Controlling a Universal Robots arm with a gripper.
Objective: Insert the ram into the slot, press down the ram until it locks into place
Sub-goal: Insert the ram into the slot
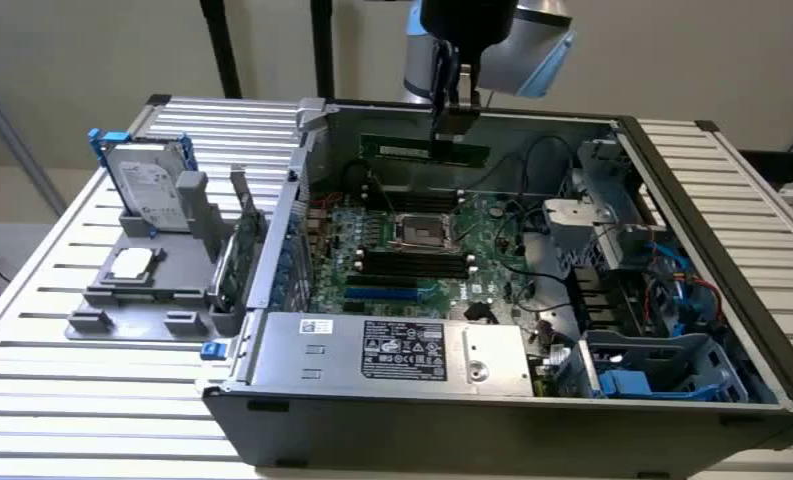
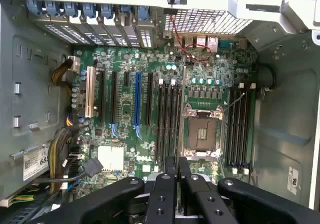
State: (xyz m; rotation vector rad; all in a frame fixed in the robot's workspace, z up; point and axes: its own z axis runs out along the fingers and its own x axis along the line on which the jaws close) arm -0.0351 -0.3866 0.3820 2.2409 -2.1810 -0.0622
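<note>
Slatted table [image 1: 49,330] — hand [image 1: 452,122] holds ram [image 1: 423,152] above open case [image 1: 436,430].

Robotics test bench in a laboratory or workshop. An opened computer case [image 1: 503,435] lies on a slatted metal table [image 1: 49,400], its motherboard [image 1: 369,222] exposed. At the exterior view's left, a grey fixture [image 1: 129,295] holds a hard drive [image 1: 149,190]. Black poles [image 1: 220,45] stand before a bare wall [image 1: 76,50]. A robot arm [image 1: 496,35] hangs above the case.

A white slatted table [image 1: 49,420] stands before a plain beige wall [image 1: 76,50], with dark upright posts [image 1: 220,45] behind it.
</note>
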